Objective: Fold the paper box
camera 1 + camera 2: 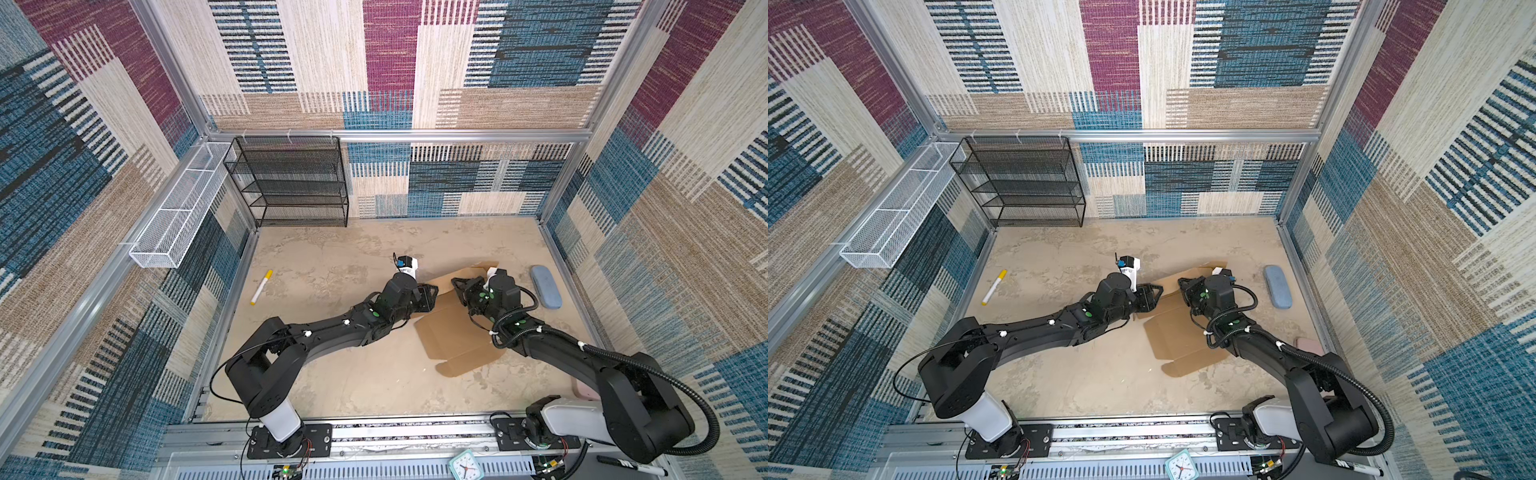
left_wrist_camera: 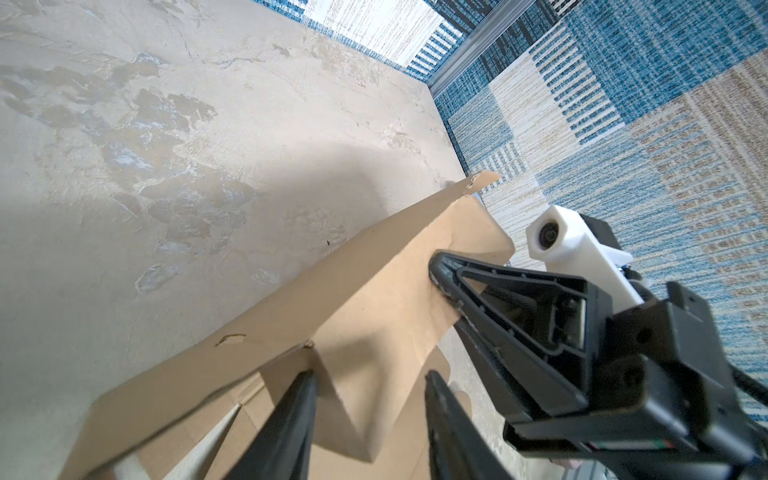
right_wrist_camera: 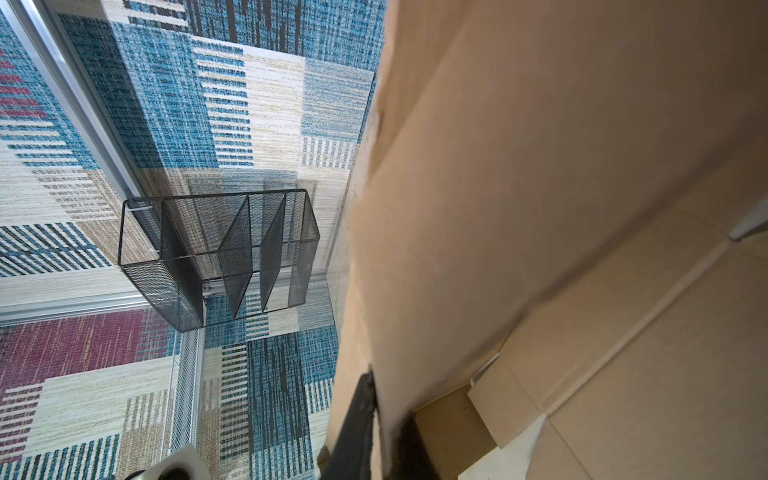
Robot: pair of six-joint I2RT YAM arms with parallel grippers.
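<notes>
The paper box is a brown cardboard sheet lying flat right of the table's middle, with its far panel lifted upright. My right gripper is shut on that raised panel's edge, one finger on each face. From the left, my left gripper reaches the panel's end. Its fingers stand apart, with a small folded side tab between them. In the left wrist view the right gripper pinches the cardboard.
A yellow-capped marker lies at the left and a blue case at the right. A black mesh shelf stands at the back wall beside a white wire basket. A clock and a black marker lie on the front rail.
</notes>
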